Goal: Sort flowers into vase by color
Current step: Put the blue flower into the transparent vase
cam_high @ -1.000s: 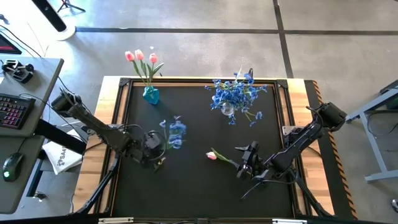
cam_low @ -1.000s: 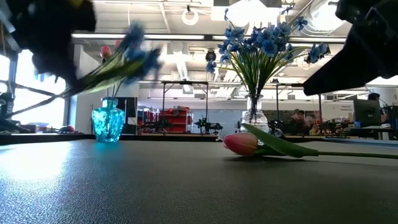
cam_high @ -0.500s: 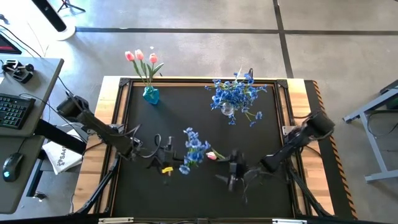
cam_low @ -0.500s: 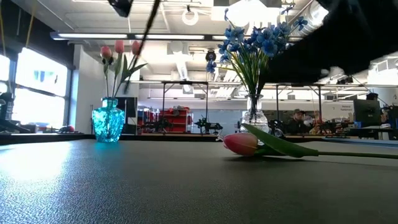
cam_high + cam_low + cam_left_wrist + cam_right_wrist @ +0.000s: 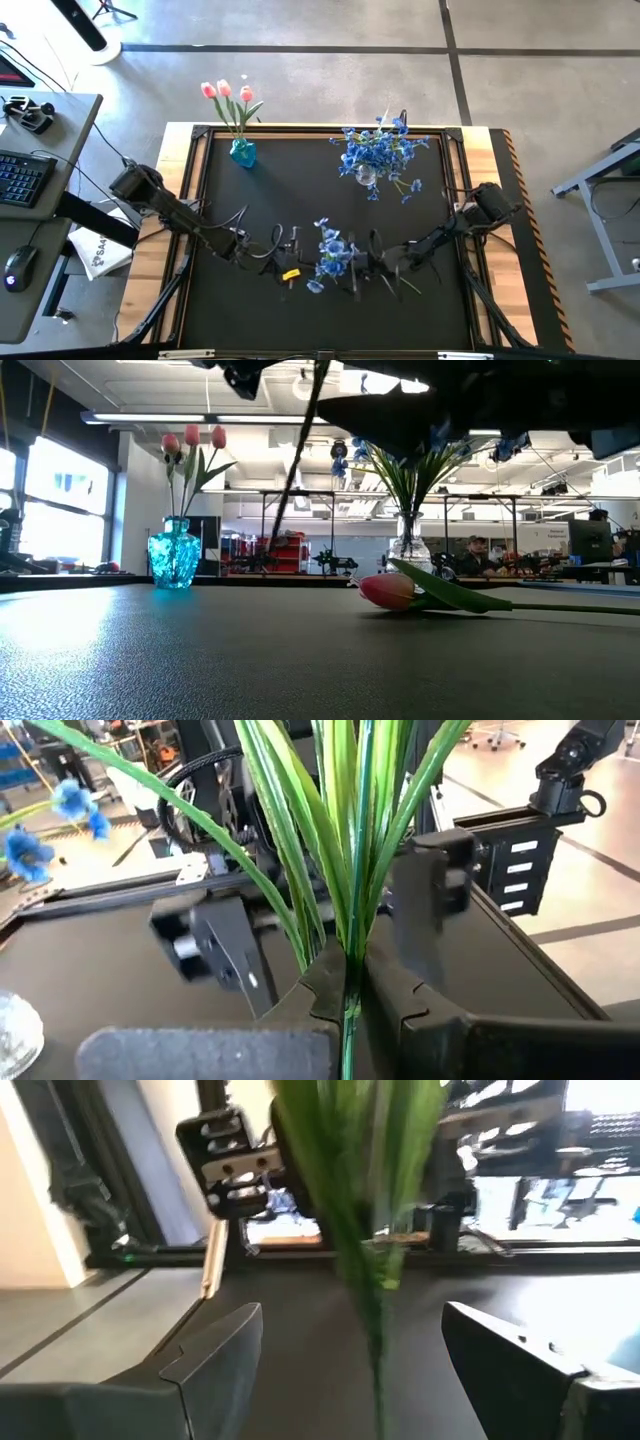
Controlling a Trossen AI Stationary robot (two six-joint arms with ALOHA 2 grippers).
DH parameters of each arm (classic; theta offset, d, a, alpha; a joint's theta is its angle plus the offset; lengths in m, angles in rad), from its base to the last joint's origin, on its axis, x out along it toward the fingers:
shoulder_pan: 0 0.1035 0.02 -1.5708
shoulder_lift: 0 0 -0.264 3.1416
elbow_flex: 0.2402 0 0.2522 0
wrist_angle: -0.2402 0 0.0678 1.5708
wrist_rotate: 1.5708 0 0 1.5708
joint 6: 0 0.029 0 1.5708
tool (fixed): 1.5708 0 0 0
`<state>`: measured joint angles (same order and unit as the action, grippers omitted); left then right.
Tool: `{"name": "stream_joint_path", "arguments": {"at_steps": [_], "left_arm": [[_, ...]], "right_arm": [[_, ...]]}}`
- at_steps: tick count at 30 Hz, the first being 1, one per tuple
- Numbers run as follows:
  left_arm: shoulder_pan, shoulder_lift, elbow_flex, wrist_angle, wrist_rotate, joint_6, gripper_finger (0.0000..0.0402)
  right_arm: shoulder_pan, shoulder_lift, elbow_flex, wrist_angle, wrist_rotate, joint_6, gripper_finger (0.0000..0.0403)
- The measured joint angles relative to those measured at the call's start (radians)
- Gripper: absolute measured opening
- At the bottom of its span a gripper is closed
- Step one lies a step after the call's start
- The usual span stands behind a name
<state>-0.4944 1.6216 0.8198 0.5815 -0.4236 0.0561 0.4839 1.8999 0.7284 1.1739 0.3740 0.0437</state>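
I hold a blue bunch (image 5: pixel 331 255) by its green stems in my left jaws, above the surface's six o'clock side. One pink tulip (image 5: pixel 392 591) lies flat beneath. Three tulips (image 5: pixel 228 93) stand at eleven o'clock, blue blossoms (image 5: pixel 378 152) at one.

My two dark fingers (image 5: pixel 210 1355) stand wide apart, one toward 8 o'clock and the other toward 4 o'clock, with the black surface (image 5: pixel 310 1320) showing in the open space. Hanging down through that space from 12 o'clock is a blurred bundle of green stems and leaves (image 5: pixel 360 1170), narrowing to a single thin green stem (image 5: pixel 377 1365) that runs on toward 6 o'clock. Neither finger touches it. Beyond the bundle, toward 10 o'clock, sits the other arm's gripper (image 5: pixel 235 1160), grey with dark screw holes; a pale yellowish strip hangs below it. Bright windows lie behind, toward 2 o'clock.
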Motion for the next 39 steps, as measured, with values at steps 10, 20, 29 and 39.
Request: {"name": "stream_joint_path", "arguments": {"at_steps": [10, 20, 29, 39], "left_arm": [[0.004, 0.017, 0.039, -0.01, 0.024, 0.035, 0.0003], [0.008, 0.016, 0.04, -0.093, 0.008, -0.035, 0.0013], [0.017, -0.126, 0.039, -0.414, 0.085, -0.18, 0.0099], [-0.006, -0.247, 0.039, -0.65, 0.012, -0.29, 0.0123]], "right_arm": [[0.014, 0.0, 0.092, -0.146, 0.05, -0.048, 0.0227], [0.01, 0.0, 0.092, -0.155, 0.092, -0.017, 0.0023], [0.008, -0.01, 0.05, -0.204, 0.181, 0.045, 0.0006], [0.135, -0.374, -0.242, -0.102, 0.631, -0.132, 0.0004]]}}
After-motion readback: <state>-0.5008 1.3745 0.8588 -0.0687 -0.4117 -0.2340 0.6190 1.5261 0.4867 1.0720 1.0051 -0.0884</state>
